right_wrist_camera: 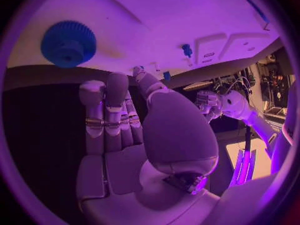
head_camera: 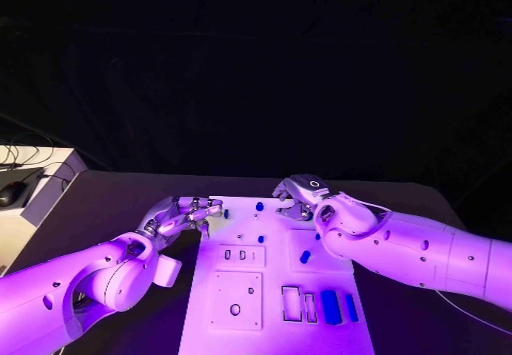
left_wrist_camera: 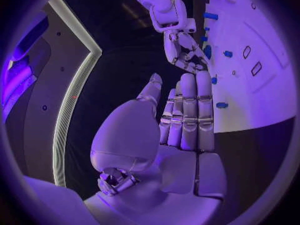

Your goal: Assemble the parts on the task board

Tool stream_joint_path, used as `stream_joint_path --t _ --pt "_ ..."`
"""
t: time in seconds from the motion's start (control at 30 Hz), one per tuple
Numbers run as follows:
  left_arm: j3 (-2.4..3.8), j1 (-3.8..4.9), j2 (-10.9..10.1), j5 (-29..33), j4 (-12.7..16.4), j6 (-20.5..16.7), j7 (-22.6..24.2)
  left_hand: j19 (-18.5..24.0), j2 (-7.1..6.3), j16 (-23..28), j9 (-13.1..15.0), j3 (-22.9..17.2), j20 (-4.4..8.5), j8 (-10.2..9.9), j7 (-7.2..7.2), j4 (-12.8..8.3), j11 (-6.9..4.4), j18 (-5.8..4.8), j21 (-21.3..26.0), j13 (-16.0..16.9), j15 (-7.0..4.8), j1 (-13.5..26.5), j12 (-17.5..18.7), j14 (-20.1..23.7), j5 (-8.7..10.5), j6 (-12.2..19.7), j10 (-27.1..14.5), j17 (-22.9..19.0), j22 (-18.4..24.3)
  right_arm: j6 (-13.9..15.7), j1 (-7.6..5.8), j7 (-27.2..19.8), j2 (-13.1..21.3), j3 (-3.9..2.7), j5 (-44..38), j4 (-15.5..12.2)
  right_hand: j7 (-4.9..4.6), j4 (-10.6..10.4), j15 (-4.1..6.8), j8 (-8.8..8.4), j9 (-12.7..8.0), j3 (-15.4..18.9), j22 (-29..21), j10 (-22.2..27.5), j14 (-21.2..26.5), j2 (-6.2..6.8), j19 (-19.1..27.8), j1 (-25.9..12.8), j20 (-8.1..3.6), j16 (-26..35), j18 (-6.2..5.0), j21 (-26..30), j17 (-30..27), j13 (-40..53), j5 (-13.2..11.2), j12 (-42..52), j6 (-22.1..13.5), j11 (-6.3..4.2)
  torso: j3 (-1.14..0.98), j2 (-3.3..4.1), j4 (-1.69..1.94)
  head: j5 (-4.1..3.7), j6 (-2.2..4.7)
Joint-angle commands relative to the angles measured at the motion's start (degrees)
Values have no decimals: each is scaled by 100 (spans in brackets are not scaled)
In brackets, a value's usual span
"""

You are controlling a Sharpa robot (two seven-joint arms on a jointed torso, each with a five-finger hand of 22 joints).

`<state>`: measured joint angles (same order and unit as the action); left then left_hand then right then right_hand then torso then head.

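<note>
Nearest, flat blue rectangular parts [head_camera: 332,306] sat on the white task board. Further up the board, both hands hovered empty: left hand [head_camera: 188,215] at the left edge, right hand [head_camera: 300,194] nearer the round blue gear [right_wrist_camera: 69,43], straight ahead of its fingers [right_wrist_camera: 117,92], pressed together, on the board.

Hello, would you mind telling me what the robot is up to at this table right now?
It is assembling small blue parts on the white task board. Both hands sit at the board's far end: the left hand at its far left corner, the right hand at its far right edge. Neither holds anything I can see; the fingers of the left hand are stretched out straight. A blue gear lies on the board close to the right hand, and other parts are scattered along the board.
</note>
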<state>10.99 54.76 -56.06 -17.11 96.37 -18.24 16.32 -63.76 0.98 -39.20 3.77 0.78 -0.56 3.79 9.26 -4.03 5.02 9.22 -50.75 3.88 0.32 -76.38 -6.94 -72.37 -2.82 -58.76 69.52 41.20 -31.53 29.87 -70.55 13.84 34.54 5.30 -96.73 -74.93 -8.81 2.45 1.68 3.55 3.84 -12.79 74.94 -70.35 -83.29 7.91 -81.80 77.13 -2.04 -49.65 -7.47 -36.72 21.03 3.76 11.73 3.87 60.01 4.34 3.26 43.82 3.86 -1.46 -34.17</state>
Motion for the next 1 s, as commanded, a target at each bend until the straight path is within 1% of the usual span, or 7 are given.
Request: stream_joint_path --t 0.03,0.1,0.17,0.2,0.23,0.4,1.0 --pt "3 0 18 6 -20 77 51 -26 42 42 7 25 2 23 0 5 1 94 20 -6 31 -28 -21 35 -5 42 -47 -7 -9 -18 -47 -174 283 -31 684 -276 27 40 92 25 5 -30 499 -474 -25 -26 -45 -16 -64 -85 108 -208 49 61 72 128 49 -155 -15 -9 -36 -17 18" --pt "3 0 25 2 -50 70 49 -26 42 42 7 25 2 23 0 5 1 94 20 -6 31 -28 -21 35 -5 42 -47 -7 -9 -247 -102 -102 529 -49 934 -439 122 35 219 36 9 220 519 -1153 -8 87 -50 -175 -163 -130 179 -360 102 408 223 612 134 -372 -25 -25 -65 -11 24" --pt "3 -1 37 -4 -80 65 48 -12 42 62 7 24 -2 24 -3 -1 0 90 38 -5 33 -30 -23 53 -5 39 -44 -19 -3 -427 -132 -45 667 -57 1079 -498 144 80 277 32 5 573 563 -1082 -21 69 -76 -227 -277 -237 294 -654 201 1114 434 1232 137 -426 -25 -41 -83 -8 31" --pt "3 -1 45 -8 -98 63 49 -8 44 85 6 21 -5 23 -2 -5 -1 88 59 -4 34 -30 -24 49 -4 38 -43 -36 7 -522 -143 -17 729 -60 1155 -515 158 148 260 37 6 866 568 85 197 -149 -45 -114 -373 -557 387 -822 558 2871 479 2693 -7 -444 -31 -51 -96 -6 30" --pt "3 -1 52 -11 -115 62 50 -8 43 100 6 19 -6 23 -1 -8 1 87 71 -5 34 -31 -22 54 -5 38 -47 -45 14 -612 -152 7 782 -62 1224 -522 138 120 269 77 24 1083 588 223 192 -172 -43 -200 -389 -796 429 -981 783 3867 451 3699 1 -408 -34 -57 -102 -7 30" --pt "3 -3 78 -19 -186 67 53 -32 43 135 6 11 -7 23 -2 -18 0 86 109 -6 34 -30 -22 39 -5 36 -46 -67 34 -915 -175 85 922 -67 1406 -478 74 -3 149 69 23 925 669 25 224 -28 -159 -312 -200 -1823 278 -1499 2432 5598 459 5044 -204 -309 -61 -64 -127 2 2" --pt "2 -5 99 -24 -249 104 42 -39 50 141 6 1 -4 24 -3 -28 -1 85 119 -6 31 -38 -20 33 -5 32 -46 -72 38 -1143 -183 234 873 -69 1474 -323 39 -114 106 63 22 845 937 -536 85 -8 -330 -391 -143 -2151 359 -3056 3414 6748 811 5744 -266 -287 -46 -50 -121 -33 -95"
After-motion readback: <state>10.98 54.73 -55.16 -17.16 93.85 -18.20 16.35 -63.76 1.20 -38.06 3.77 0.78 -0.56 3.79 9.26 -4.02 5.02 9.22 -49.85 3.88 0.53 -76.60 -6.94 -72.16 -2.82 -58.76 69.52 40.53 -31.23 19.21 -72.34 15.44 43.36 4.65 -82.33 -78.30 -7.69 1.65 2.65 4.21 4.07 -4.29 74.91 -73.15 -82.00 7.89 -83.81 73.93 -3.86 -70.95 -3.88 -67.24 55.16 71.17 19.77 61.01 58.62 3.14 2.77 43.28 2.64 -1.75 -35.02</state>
